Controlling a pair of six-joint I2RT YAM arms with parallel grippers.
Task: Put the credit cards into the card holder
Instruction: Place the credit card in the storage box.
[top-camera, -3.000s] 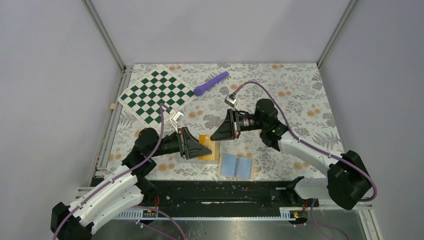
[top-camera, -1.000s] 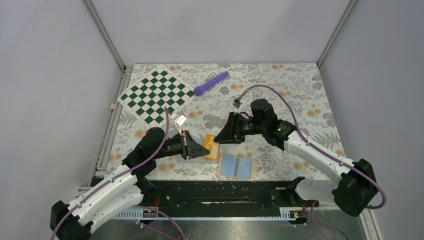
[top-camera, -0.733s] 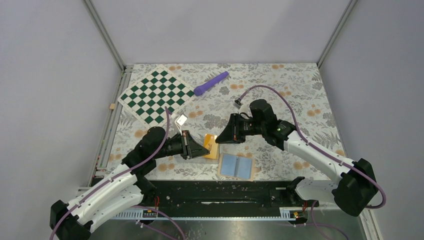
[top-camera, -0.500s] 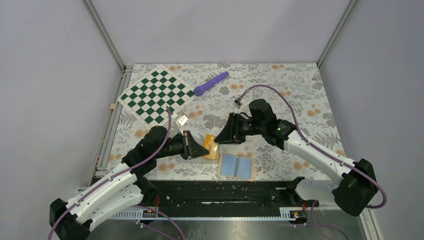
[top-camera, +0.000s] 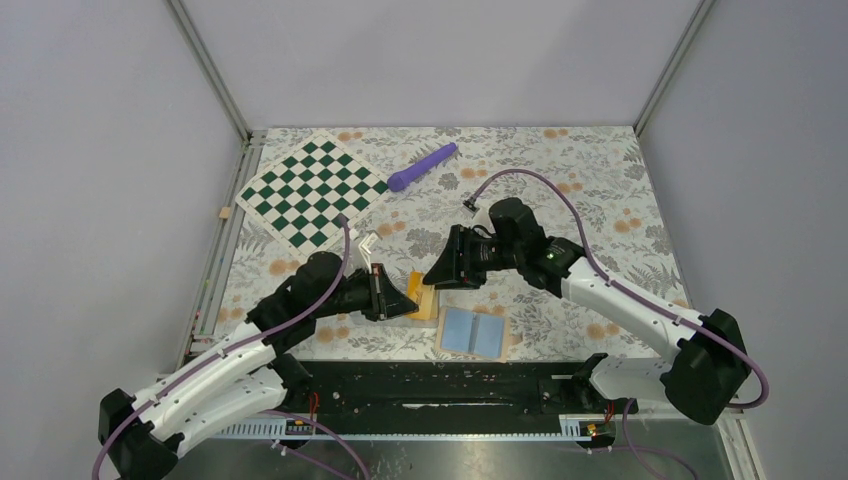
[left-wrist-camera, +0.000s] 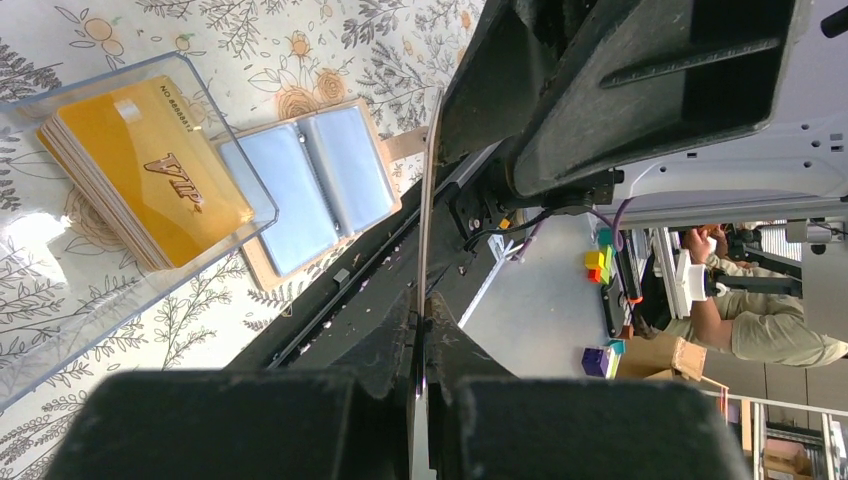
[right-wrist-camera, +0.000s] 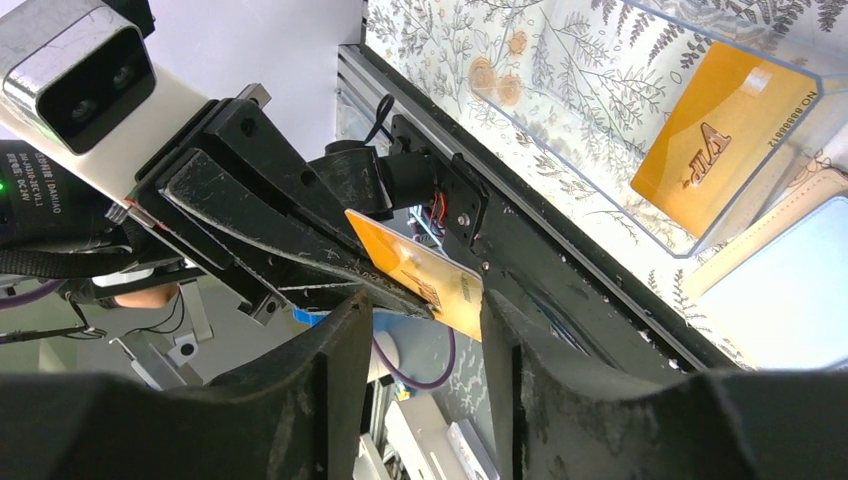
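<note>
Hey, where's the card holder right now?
In the top view the card holder lies open near the table's front edge, just right of the clear case.

The cloth-covered table (top-camera: 600, 180) carries a grey leaf-and-flower print dotted with orange blossoms. The flat square checkered board (top-camera: 313, 190) is dark green and white. The rounded plastic wand (top-camera: 421, 166) is purple. The stacked rectangular plastic credit cards (left-wrist-camera: 150, 180) in the clear case (left-wrist-camera: 60, 320) are orange-yellow with dark "VIP" lettering. The open leather-like card holder (left-wrist-camera: 310, 185) is tan-edged, with light blue pockets.
</note>
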